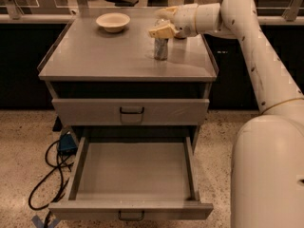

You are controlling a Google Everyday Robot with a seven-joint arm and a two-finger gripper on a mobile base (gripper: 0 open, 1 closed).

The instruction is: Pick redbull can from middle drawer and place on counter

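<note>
The redbull can stands upright on the counter, right of its middle. My gripper reaches in from the right and sits at the can's top, covering its lid. The middle drawer is pulled fully out below, and its grey floor is bare. Its front with the small loop handle is at the bottom edge of the view.
A cream bowl sits at the counter's back left. The drawer above is shut. A black cable and a blue box lie on the speckled floor to the left. My arm and white base fill the right side.
</note>
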